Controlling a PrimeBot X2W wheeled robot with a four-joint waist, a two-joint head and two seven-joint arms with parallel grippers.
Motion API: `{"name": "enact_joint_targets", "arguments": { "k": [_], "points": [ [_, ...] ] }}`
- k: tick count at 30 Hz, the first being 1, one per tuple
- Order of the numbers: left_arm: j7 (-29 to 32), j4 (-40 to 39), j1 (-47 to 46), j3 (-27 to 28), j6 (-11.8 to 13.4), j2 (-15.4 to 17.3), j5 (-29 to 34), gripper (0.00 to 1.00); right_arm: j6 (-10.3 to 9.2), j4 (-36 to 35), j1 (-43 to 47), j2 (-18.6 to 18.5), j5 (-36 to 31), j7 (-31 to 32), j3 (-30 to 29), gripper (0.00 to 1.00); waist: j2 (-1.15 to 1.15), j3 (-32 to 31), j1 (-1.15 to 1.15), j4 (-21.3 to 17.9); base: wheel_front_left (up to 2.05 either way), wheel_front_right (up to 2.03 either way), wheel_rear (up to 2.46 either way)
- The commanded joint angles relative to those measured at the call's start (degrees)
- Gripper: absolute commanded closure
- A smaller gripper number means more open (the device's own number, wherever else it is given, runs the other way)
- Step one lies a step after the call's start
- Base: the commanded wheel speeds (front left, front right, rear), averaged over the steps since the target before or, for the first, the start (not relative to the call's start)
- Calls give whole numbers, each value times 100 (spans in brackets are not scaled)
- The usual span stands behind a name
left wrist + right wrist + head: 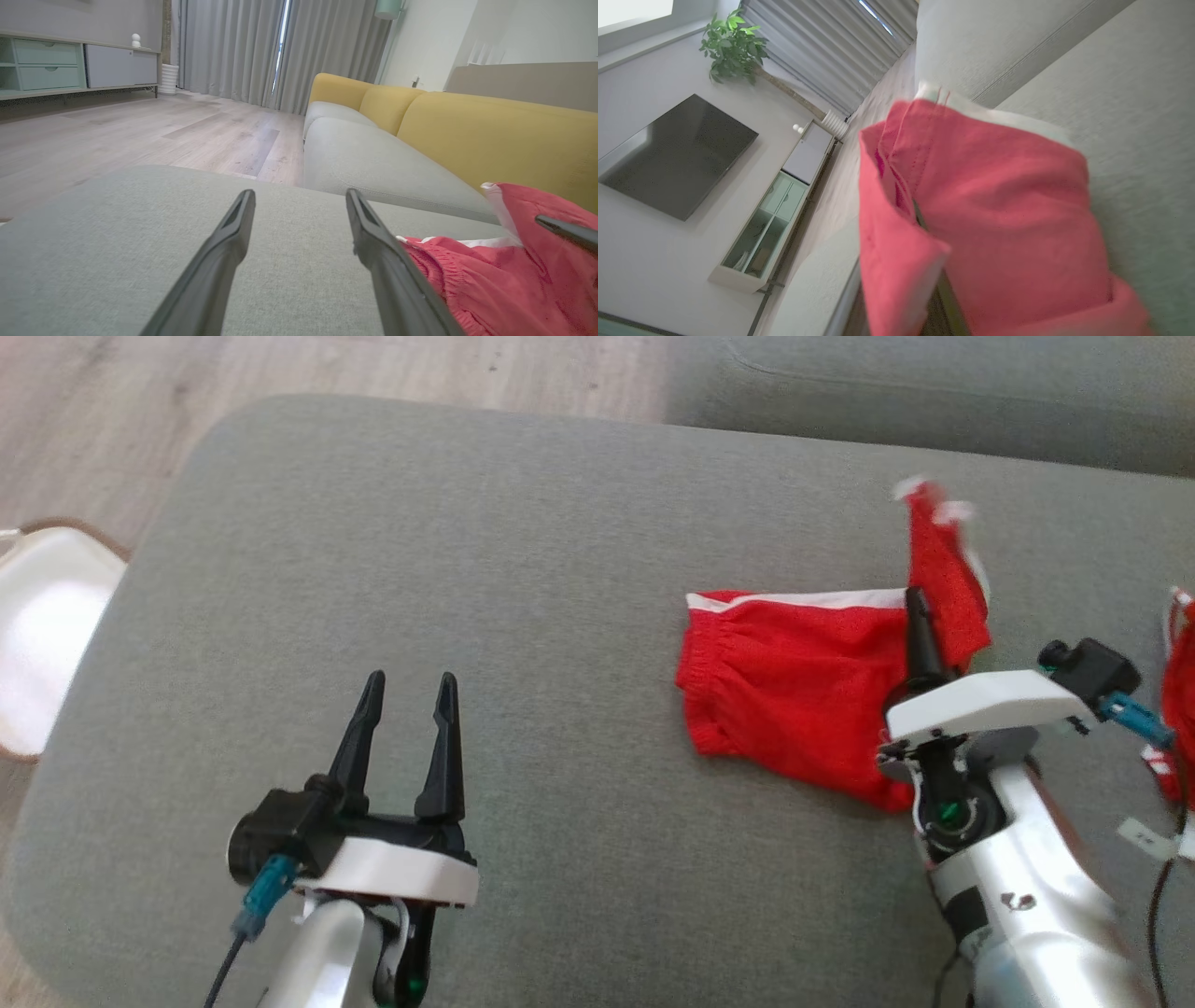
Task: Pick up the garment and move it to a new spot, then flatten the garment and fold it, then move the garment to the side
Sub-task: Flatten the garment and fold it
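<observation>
Mid-right, the right gripper (918, 607) clamped a raised flap of limp red white-trimmed shorts (794, 681) — light-looking, best pinched at corners — left gripper (411, 681) gaping.

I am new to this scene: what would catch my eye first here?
The red garment on the right side of the grey cushion stands out, one flap lifted in the shut right gripper. At lower left, the left gripper hovers open over bare cushion.
</observation>
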Motion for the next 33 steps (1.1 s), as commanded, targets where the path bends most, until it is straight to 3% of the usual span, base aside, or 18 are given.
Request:
{"name": "enact_joint_targets", "arguments": {
  "k": [1, 11, 26, 27, 28, 33],
  "points": [
    [-54, -141, -68, 143, 31, 42, -12, 0, 39, -157, -291, 19, 79, -76, 230, 100, 0, -51, 0, 123, 0, 0, 0],
    [-54, -111, 9, 158, 29, 42, 8, 0, 39, 160, -447, 19, 573, -329, 1125, 100, 0, -74, 0, 460, 0, 0, 0],
    [-54, -131, -52, 160, 41, 42, -19, 0, 39, 514, -672, 19, 1209, -405, 2328, 100, 0, 69, 0, 578, 0, 0, 0],
    [-54, -132, -58, 161, 41, 42, -22, 0, 39, 571, -684, 19, 1231, -373, 2426, 96, 0, 78, 0, 579, 0, 0, 0],
    [-54, -132, -65, 162, 42, 42, -24, 0, 39, 625, -700, 19, 1233, -326, 2543, 3, 0, 86, 0, 581, 0, 0, 0],
    [-54, -112, -83, 169, 58, 42, -37, 0, 39, 606, -656, 19, 1297, -13, 3212, 0, 0, 85, 0, 562, 0, 0, 0]
  ]
}}
